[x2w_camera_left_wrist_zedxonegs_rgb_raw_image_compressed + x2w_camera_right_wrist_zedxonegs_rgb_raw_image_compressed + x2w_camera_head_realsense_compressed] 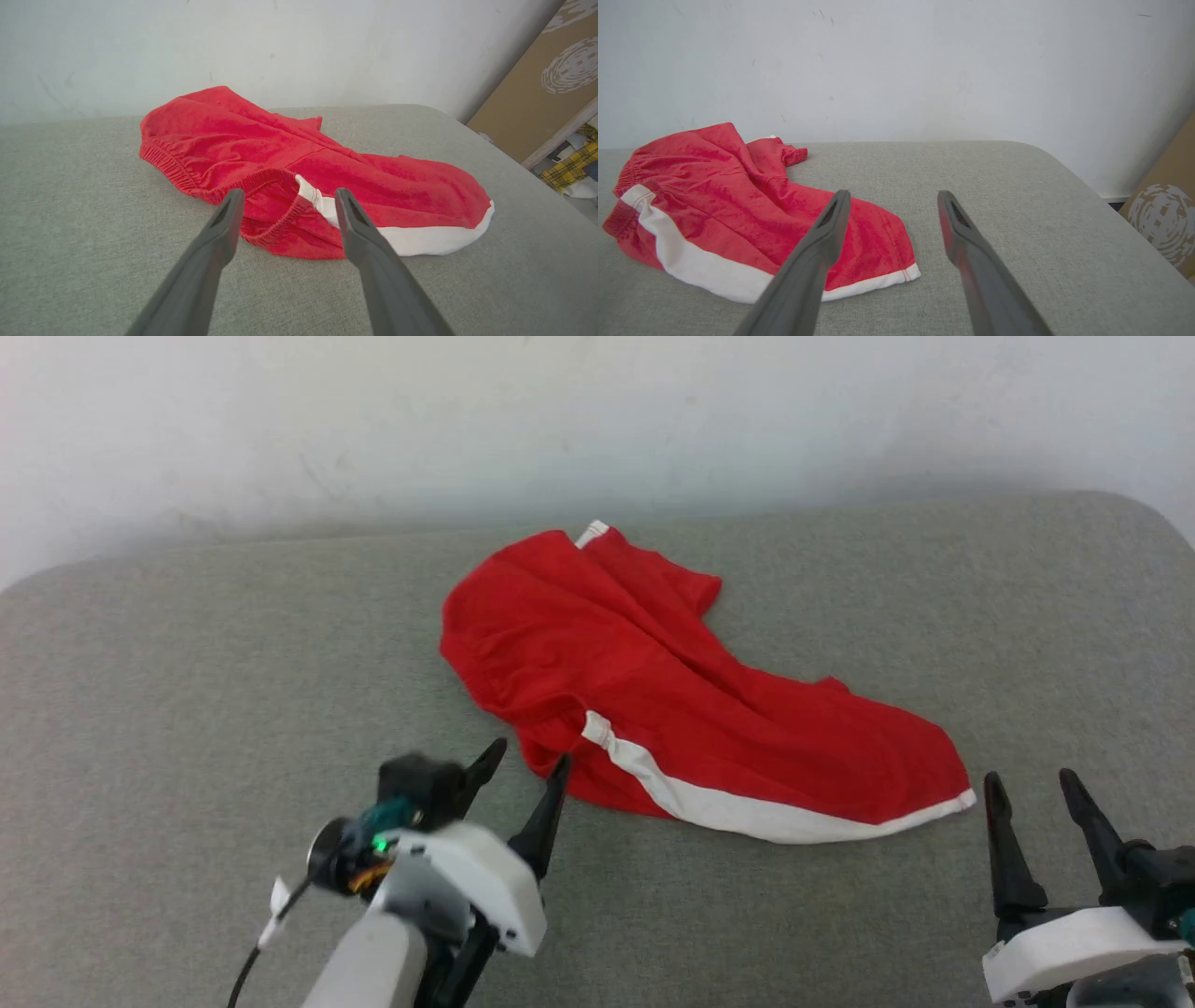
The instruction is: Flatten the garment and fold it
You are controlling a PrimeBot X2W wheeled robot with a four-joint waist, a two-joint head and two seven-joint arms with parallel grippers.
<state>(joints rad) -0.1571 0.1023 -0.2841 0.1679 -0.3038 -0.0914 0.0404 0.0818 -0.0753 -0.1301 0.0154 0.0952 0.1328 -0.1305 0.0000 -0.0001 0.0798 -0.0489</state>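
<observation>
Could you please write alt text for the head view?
Crumpled red shorts with a white stripe lie on a grey surface. The open left tool points at their near edge; the open right tool is beside the hem corner.

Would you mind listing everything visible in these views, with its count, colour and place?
shorts: one, bright red with a white side stripe and hem trim, crumpled in the middle of the padded surface.
padded surface: one, grey fabric, under the shorts.
wall: one, white, behind the surface.
board: one, brown with a white round print, leaning beyond the surface's right edge.
plaid cloth: one, yellow check, low beside the board.
left gripper: one, dark fingers, open, at the gathered waistband; contact unclear.
right gripper: one, dark fingers, open, just right of the hem corner, holding nothing.
</observation>
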